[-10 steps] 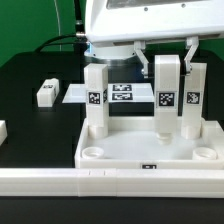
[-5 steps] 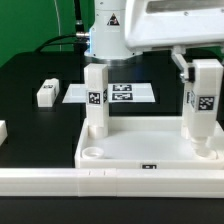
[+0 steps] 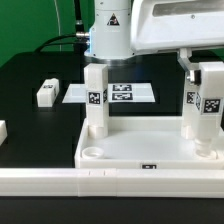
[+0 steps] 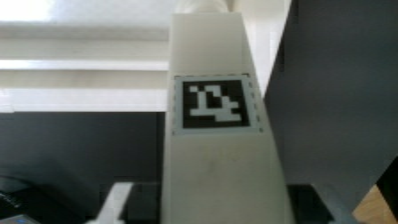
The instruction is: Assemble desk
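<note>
A leg point(image 3: 205, 105), pinched upright by the pincer point(image 3: 203, 66), was held at the three-o'clock end of the tabletop point(image 3: 140, 145), and straight lowering into that corner was judged needed next.

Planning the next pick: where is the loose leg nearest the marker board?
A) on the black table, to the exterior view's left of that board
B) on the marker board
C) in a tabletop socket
A: the loose leg lies on the black table, clear of the marker board and to its left in the exterior view.
</note>
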Controlling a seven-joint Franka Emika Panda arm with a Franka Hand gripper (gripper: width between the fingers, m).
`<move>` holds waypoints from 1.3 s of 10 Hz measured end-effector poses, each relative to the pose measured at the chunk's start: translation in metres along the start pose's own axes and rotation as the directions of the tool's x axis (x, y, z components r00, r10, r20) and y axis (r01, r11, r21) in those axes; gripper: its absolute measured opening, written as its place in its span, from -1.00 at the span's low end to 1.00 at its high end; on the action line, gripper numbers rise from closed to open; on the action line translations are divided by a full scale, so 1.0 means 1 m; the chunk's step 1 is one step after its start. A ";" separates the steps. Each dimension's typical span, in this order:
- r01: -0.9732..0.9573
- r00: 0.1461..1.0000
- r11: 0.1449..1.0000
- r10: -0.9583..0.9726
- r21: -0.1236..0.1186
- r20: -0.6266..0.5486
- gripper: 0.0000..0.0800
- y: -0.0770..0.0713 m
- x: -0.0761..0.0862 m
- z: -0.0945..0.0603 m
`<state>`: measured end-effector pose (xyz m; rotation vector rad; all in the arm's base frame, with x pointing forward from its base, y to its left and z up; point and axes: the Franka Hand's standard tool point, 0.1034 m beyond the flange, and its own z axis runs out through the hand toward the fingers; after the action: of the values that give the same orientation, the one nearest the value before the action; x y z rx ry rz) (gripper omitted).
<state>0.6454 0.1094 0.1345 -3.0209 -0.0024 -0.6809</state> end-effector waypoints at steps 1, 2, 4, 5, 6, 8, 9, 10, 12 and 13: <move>0.001 1.000 1.000 -0.001 -0.001 -0.004 -0.27 0.001 0.004 0.002; 0.000 1.000 1.000 0.000 -0.003 -0.003 -0.27 0.003 0.004 0.004; -0.001 1.000 1.000 0.001 -0.005 -0.005 -0.27 0.004 0.004 0.004; -0.002 1.000 1.000 0.002 -0.006 -0.005 -0.27 0.006 0.004 0.004; -0.005 1.000 1.000 0.005 -0.009 -0.004 -0.27 0.009 0.004 0.005; -0.007 1.000 1.000 0.007 -0.013 -0.003 -0.27 0.012 0.002 0.008; -0.009 1.000 1.000 0.009 -0.016 0.001 -0.27 0.015 0.001 0.010; -0.010 1.000 1.000 0.010 -0.017 0.003 -0.27 0.016 0.000 0.011; -0.008 1.000 1.000 0.009 -0.018 0.007 -0.27 0.015 -0.003 0.014; -0.006 1.000 1.000 0.006 -0.019 -0.006 -0.27 0.014 -0.002 0.015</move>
<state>0.6498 0.0958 0.1192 -3.0361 0.0135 -0.6939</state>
